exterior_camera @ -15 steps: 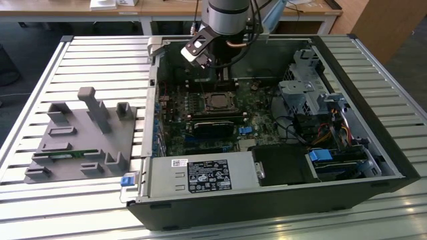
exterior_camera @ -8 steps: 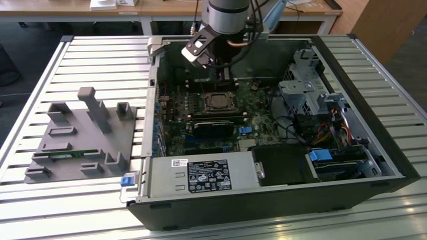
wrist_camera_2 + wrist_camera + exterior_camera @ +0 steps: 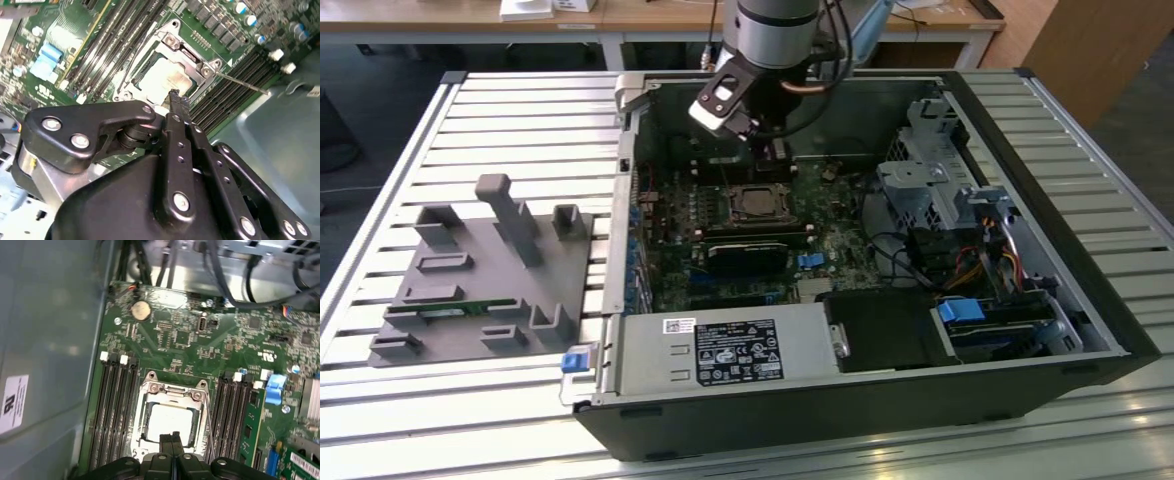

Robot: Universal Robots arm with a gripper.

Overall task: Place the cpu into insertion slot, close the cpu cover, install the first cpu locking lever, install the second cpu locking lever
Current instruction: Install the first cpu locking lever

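**While its fingers press together on nothing, the hand (image 3: 172, 436) hangs over the cpu (image 3: 170, 420)**

Where the arm (image 3: 774, 30) comes down from the upper middle of the exterior view into the computer case (image 3: 1067, 330), the fingers aim at the green board (image 3: 847, 230). The cpu lies in the insertion slot (image 3: 144, 425), with the cpu cover (image 3: 172, 389) flat around it. Whether the fingertips touch the chip, I cannot tell. In the second wrist view, a thin metal lever (image 3: 240, 82) sticks out from the socket's corner across the memory slots. The case rests on a slatted metal table (image 3: 494, 110). A grey fixture (image 3: 480, 270) sits at centre left, and wooden desks (image 3: 654, 15) run along the top edge.
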